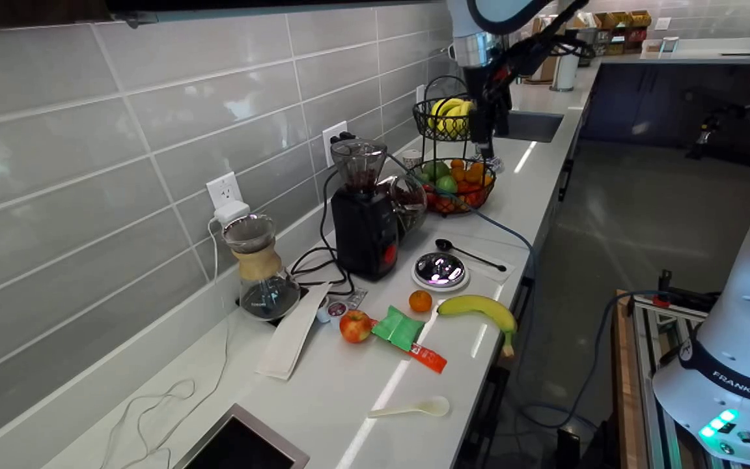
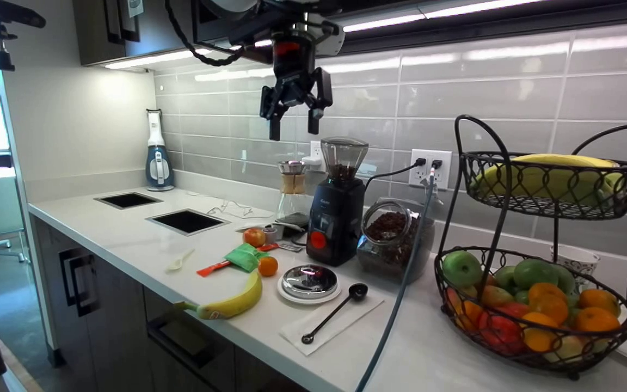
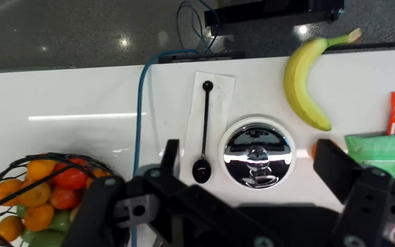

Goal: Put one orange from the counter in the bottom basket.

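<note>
The orange [image 1: 420, 301] sits on the white counter [image 1: 323, 407], between the banana and the green packet. It also shows in an exterior view [image 2: 268, 265]. In the wrist view the orange [image 3: 313, 150] is mostly hidden behind my right-hand finger. My gripper [image 2: 294, 129] is open and empty, pointing down, high above the counter. In the wrist view my gripper [image 3: 247, 151] spans the round silver-lidded dish, its fingers wide apart. The bottom basket [image 2: 626, 332] of the black wire stand holds apples, oranges and other fruit; it shows at lower left in the wrist view [image 3: 48, 156].
A banana [image 2: 234, 306], an apple [image 2: 254, 237], a green packet [image 2: 244, 257] and a silver-lidded dish [image 2: 309, 282] lie around the orange. A grinder [image 2: 335, 218] and bean jar [image 2: 395, 239] stand by the wall. A blue cable [image 2: 400, 305] crosses the counter before the basket.
</note>
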Robot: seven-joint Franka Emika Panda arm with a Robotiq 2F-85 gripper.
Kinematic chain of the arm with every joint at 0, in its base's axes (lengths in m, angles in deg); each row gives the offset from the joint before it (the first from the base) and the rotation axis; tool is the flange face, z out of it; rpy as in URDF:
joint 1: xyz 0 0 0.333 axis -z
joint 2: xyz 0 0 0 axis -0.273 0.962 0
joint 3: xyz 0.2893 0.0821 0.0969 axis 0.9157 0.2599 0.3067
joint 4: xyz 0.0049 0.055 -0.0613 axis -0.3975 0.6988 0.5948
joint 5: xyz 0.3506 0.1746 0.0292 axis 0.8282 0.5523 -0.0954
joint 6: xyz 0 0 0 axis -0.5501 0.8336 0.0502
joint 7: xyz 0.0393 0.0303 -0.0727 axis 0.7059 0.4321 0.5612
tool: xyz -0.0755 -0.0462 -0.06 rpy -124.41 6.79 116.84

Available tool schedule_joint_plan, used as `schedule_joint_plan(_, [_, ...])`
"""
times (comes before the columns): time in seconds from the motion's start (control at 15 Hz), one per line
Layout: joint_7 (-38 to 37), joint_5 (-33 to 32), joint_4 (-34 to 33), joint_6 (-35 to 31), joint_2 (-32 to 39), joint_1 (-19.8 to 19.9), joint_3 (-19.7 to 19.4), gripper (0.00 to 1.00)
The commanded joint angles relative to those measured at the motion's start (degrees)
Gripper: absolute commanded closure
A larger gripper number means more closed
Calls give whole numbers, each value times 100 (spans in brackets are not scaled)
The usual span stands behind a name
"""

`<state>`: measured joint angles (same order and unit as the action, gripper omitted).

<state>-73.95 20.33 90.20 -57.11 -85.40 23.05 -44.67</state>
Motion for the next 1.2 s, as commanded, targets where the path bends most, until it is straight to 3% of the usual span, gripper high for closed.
schedule_joint_plan(0.0, [535, 102, 871, -1010, -354, -209, -24, 0])
schedule_joint_plan(0.07, [673, 87, 1095, -1414, -412, -237, -46, 0])
schedule_joint_plan(0.13, [327, 28, 535, -844, -79, -194, 32, 0])
schedule_joint_plan(0.33, [521, 27, 896, -1276, -199, -205, 17, 0])
schedule_joint_plan(0.93, [737, 148, 972, -1224, -220, -258, -11, 0])
schedule_joint_plan(1.13, [777, 358, 1462, -1377, -189, -360, 42, 0])
